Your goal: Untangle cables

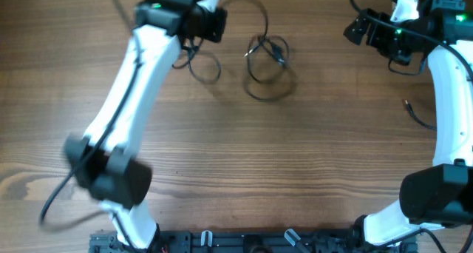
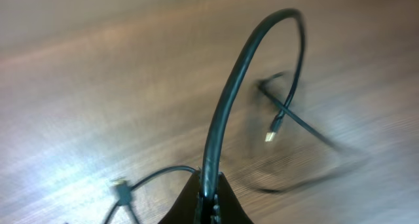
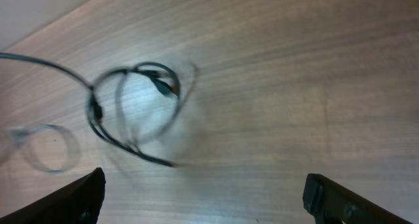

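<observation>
Wooden surface [image 1: 310,164] beneath two white-and-black arms. Left arm [image 1: 126,98] stretched to the far side, left of centre. Left fingers [image 2: 190,207] pinched shut on a black cable [image 2: 226,99] at the bottom edge of the left wrist view. Above that pinch, a tall arch of cable, bending over to the right and ending in a small pale plug [image 2: 273,131]. Behind the plug, a blurred coil [image 2: 294,171] lying on the wood. Low on the left of the same view, a second plug [image 2: 121,185] on a thin cord. Seen from overhead, a small loop [image 1: 205,66] just on the near side of the left fingers and, to its right at the far middle, the coil in several overlapping turns, with a thin arc leading from it toward the left wrist. One cord or several: cannot tell. Right arm [image 1: 451,98] along the right edge. Right fingers [image 3: 75,198] spread wide with nothing between them, at the far right and well apart from the coil. In the right wrist view, the coil far and left of the gap, with a dark plug inside its ring. Beside the right arm, one more thin cord end [image 1: 414,114] on the surface.
</observation>
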